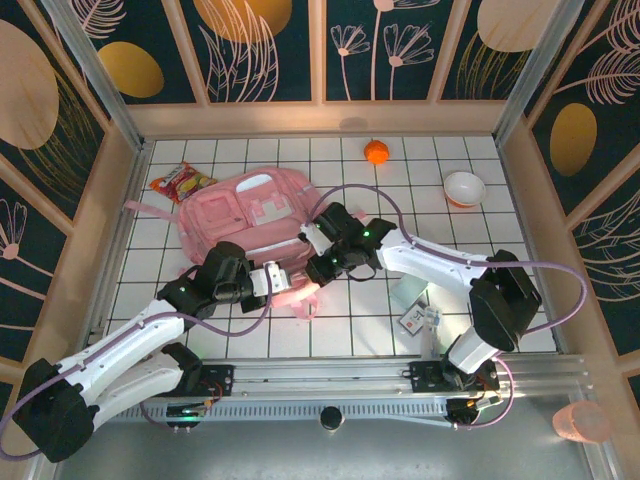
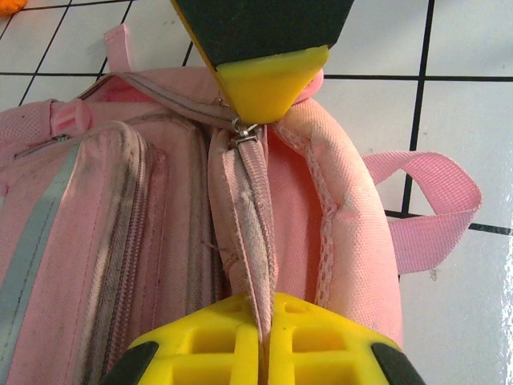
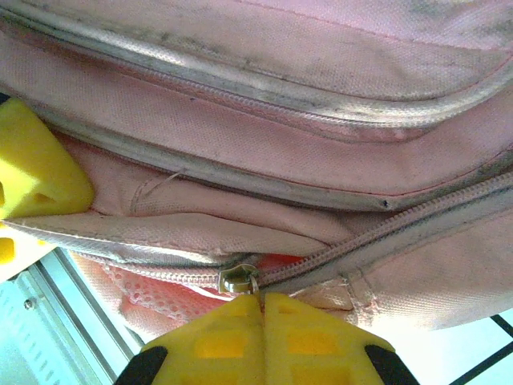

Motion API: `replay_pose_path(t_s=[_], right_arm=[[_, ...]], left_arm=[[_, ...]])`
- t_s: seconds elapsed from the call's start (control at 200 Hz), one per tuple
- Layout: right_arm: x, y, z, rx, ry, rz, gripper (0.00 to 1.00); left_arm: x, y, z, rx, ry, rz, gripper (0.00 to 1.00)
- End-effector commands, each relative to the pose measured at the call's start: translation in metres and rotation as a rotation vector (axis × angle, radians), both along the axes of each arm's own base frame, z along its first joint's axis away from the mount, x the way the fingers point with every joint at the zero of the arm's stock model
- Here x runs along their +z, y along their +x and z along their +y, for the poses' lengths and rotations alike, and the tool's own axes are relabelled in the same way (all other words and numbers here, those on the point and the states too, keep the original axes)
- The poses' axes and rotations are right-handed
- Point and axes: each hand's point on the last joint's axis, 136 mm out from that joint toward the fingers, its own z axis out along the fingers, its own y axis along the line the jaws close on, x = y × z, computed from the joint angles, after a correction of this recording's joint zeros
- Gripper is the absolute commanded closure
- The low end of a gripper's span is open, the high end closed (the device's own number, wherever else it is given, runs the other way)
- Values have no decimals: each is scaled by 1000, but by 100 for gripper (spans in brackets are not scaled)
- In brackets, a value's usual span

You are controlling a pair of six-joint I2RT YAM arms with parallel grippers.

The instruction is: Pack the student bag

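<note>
The student bag [image 1: 250, 212], a big pink backpack, lies flat in the middle of the tiled table. My left gripper [image 2: 267, 309] is shut on a fold of the bag's zip edge [image 2: 250, 208] at its near end. My right gripper [image 3: 261, 298] is shut on the pull tab of the metal zip slider [image 3: 238, 281]; the zip teeth run off to the right of it. Seen from above, the left gripper [image 1: 287, 280] and the right gripper [image 1: 322, 263] meet at the bag's near right corner. The right gripper's yellow fingertip [image 2: 268, 80] sits just above the slider [image 2: 243, 130].
A red snack packet [image 1: 180, 183] lies at the bag's far left. An orange [image 1: 376, 152] and a white bowl [image 1: 464, 187] sit at the back right. A pale card [image 1: 408, 294] and a small packet [image 1: 418, 318] lie under the right arm. Wooden walls close in the table.
</note>
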Motion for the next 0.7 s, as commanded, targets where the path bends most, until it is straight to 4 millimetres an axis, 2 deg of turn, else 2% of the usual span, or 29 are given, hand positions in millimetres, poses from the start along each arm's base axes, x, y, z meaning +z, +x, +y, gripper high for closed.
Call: replay_pose_path(t_s=[0.0,0.195,0.345,0.4,0.545,0.571,0.696], right_arm=[[-12,25,-44,-161,-140,-29,100],[-18,41,-71,-290,-159,-25,100],[-22,44,-79,-323,-139,-14,100],[-20,41,-73,-298,-113,2,100],[2,12,-31,-122,36,26,100],[3,9,-28,-114,45,36,100],[1,2,-20,-110,55,69,100]], left_arm=[[24,7,-7,-20,-55,-84,100],[20,4,-3,-15,-44,-83,100],[20,4,-2,-12,-45,-82,100],[19,4,-2,-12,-45,-81,100],[22,6,-6,-8,-69,-79,100],[23,7,-7,-3,-78,-76,94],[29,5,-21,-37,-140,-22,52]])
